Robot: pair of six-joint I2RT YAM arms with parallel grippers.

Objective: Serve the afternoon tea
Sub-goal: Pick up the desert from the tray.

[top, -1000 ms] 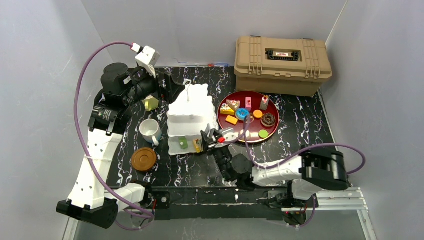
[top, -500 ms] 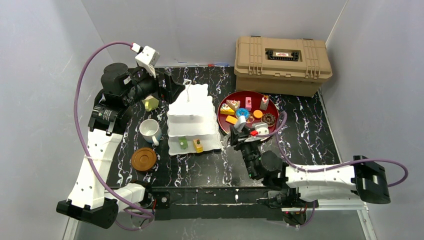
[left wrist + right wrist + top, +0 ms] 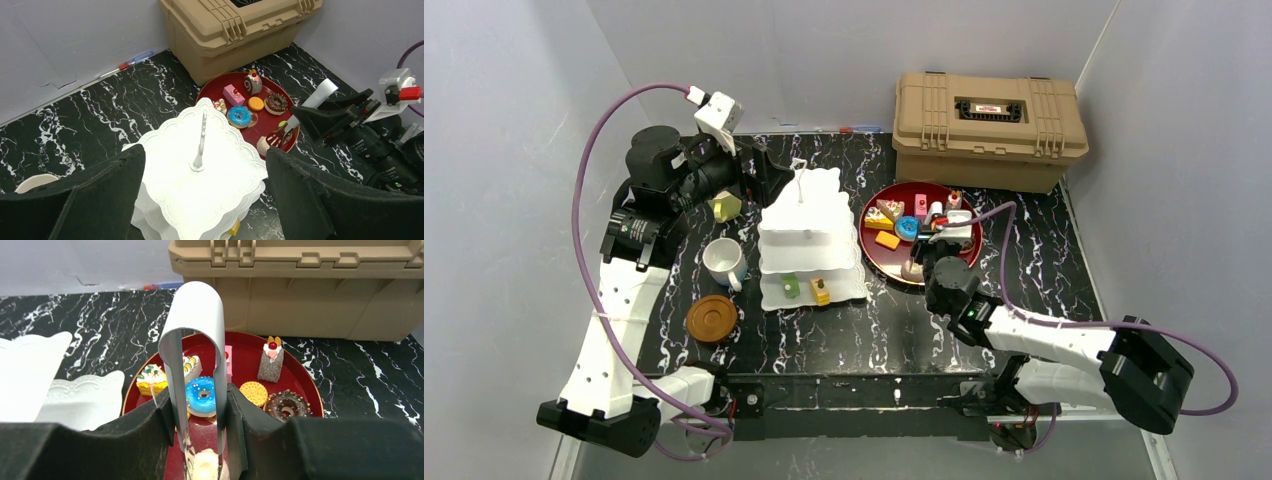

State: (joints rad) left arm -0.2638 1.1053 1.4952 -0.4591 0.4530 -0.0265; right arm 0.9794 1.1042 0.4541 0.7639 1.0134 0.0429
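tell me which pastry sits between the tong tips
The cream one, at the tray's near edge; the blue donut and the rest lie farther back, clear of the tongs.

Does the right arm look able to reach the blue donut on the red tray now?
Probably yes. The right gripper holds tongs over the red tray, and the blue donut lies just past their tips with nothing over it. A cream pastry lies at the tips.

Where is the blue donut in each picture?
Top view: blue donut, left part of the red tray, right of the cake stand.
Left wrist: donut mid-picture, above-right of the stand.
Right wrist: donut mid-picture, between the tongs.
Shared landmark: tan case behind the tray.
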